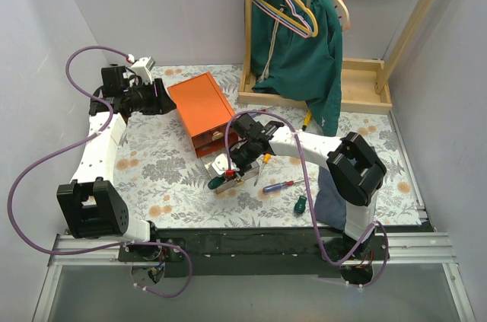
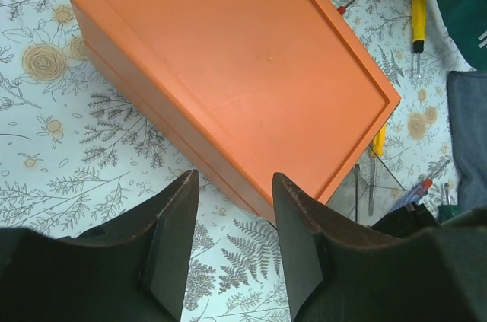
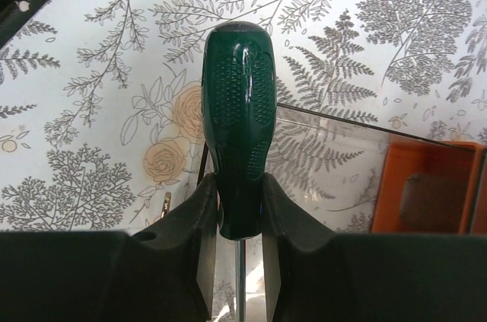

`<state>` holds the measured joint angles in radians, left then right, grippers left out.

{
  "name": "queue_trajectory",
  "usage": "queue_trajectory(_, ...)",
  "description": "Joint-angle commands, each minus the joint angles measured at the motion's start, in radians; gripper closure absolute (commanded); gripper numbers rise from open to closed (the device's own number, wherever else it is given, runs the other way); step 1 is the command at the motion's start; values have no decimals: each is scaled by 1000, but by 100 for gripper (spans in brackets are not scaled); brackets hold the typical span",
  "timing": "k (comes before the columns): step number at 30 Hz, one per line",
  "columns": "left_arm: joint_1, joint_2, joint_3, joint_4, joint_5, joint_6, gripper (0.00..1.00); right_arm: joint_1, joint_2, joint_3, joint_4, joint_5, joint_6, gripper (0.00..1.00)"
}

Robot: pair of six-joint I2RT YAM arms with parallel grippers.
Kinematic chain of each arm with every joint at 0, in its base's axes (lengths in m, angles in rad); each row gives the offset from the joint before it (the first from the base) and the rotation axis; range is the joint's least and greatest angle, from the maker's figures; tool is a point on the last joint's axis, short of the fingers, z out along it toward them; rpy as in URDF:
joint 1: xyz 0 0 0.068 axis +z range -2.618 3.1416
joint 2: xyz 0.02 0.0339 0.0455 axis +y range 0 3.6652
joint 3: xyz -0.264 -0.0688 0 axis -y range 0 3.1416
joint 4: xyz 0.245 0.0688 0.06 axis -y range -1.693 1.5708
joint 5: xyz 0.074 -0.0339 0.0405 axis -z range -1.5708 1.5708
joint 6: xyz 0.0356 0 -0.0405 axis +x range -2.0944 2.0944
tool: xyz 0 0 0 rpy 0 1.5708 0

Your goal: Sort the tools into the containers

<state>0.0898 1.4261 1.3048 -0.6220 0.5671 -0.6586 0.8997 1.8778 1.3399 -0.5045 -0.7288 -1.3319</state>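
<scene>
Your right fingers are clenched low on the handle of the green screwdriver, at the clear drawer pulled out in front of the orange cabinet. It looks light and stiff, but the glossy handle may slip, so grip the ribbed part. Your left fingers hang released above the cabinet

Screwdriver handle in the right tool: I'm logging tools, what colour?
Dark green screwdriver handle, best in the right wrist view.

The whole table is viewed from high above its near edge, while the orange cabinet is shared, seen close by both downward-facing wrist cameras.
</scene>
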Motion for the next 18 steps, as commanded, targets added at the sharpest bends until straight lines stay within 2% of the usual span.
queue_trajectory(1, 5, -16, 16, 13, 28, -10, 57, 11, -43, -18, -89, -29, 16, 99)
queue_trajectory(5, 7, -21, 19, 18, 31, -13, 57, 13, -51, -21, -43, 14, 7, 99)
queue_trajectory(10, 5, -27, 17, 10, 30, -12, 57, 8, -40, 4, -34, 57, -122, 99)
queue_trajectory(14, 5, -32, 8, 10, 37, -16, 57, 7, -2, 50, -66, 71, -234, 99)
queue_trajectory(18, 7, -44, 2, 7, 33, -16, 57, 2, 38, 125, -120, 78, -279, 99)
